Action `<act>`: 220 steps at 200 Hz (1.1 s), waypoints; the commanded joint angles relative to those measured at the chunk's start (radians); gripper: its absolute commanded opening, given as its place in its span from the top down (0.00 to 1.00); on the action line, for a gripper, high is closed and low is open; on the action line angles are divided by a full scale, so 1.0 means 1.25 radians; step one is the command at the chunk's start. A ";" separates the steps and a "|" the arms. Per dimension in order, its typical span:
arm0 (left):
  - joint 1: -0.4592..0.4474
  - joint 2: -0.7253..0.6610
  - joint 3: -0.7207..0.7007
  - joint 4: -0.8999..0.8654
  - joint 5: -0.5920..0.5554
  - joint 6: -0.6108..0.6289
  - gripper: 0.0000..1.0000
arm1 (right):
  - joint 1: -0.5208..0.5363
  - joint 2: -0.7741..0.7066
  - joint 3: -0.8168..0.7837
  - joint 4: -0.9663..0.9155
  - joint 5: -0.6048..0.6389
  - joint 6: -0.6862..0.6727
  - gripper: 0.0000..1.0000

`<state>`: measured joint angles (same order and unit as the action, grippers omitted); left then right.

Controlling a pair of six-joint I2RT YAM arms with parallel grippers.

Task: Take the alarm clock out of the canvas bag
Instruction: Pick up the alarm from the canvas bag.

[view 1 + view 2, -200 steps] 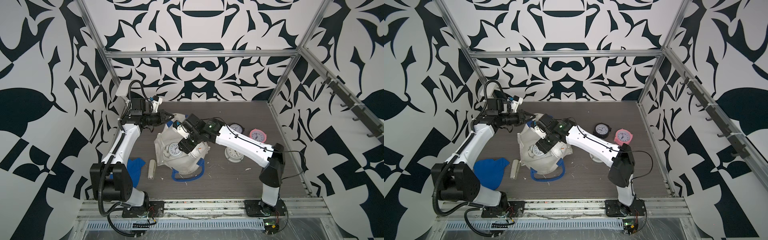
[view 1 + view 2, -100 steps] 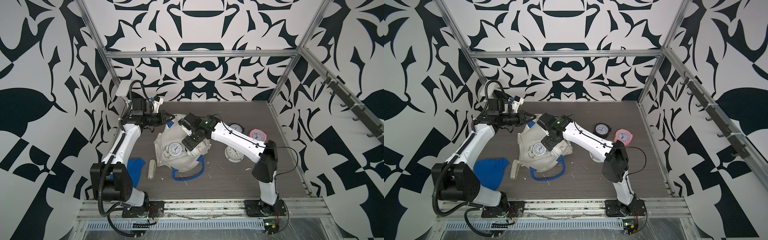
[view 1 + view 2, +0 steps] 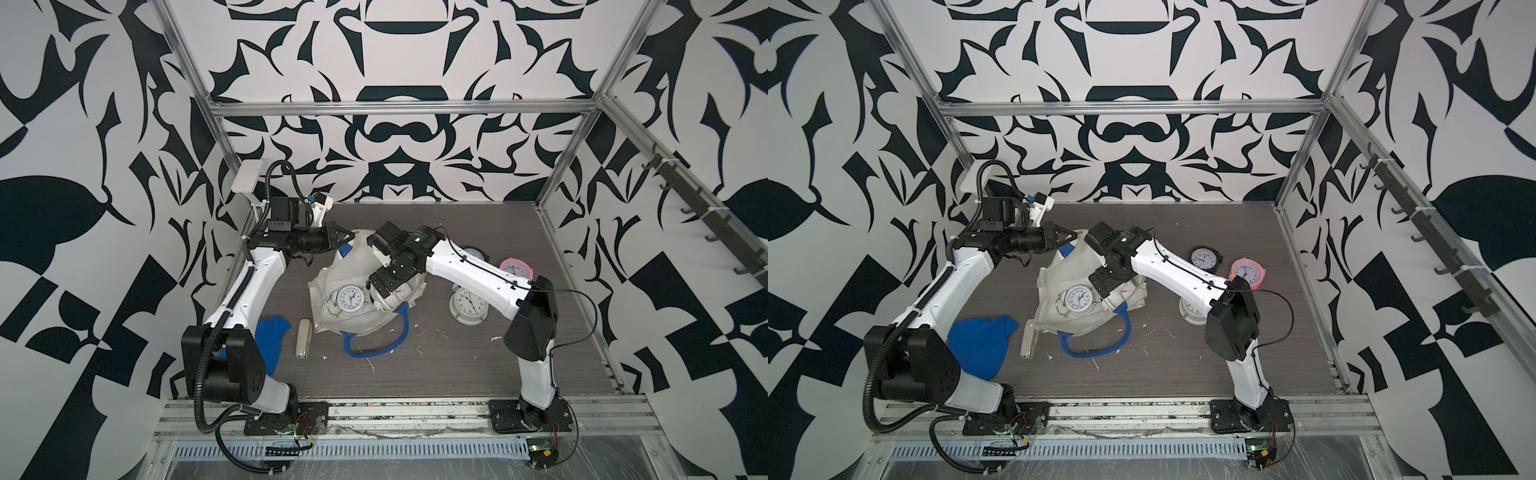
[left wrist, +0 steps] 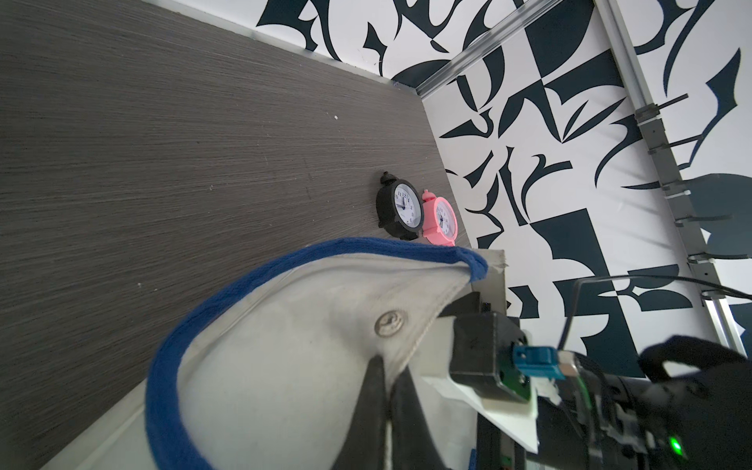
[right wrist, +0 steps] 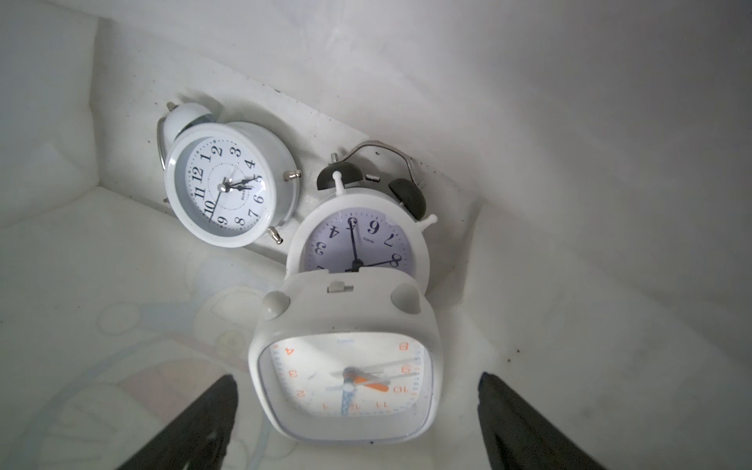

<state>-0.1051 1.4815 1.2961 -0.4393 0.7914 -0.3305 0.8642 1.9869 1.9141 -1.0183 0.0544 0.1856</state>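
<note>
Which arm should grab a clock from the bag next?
Right. The right gripper is open inside the canvas bag, jaws straddling the square white clock. The left gripper is shut on the bag's rim, holding it open.

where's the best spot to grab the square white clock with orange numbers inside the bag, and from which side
Grip the square white clock across its two flat side walls, coming dial-on through the mouth of the canvas bag. The right gripper points that way, jaws open either side. Those sides look flat, parallel and free, while its top edge overlaps the lilac-faced round clock.
</note>
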 commanded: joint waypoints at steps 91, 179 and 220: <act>-0.003 -0.012 0.027 0.008 0.023 0.015 1.00 | -0.036 0.013 -0.065 0.100 -0.212 0.033 0.03; -0.003 -0.013 0.026 0.004 0.020 0.023 1.00 | 0.005 0.024 -0.041 0.155 -0.334 -0.014 0.03; -0.002 -0.013 0.026 0.001 0.020 0.028 1.00 | -0.033 0.007 -0.051 0.124 -0.273 -0.061 0.02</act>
<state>-0.1062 1.4815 1.2961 -0.4397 0.7887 -0.3134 0.8612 2.0113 1.8400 -0.8459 -0.3199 0.1600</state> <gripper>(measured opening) 0.057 0.976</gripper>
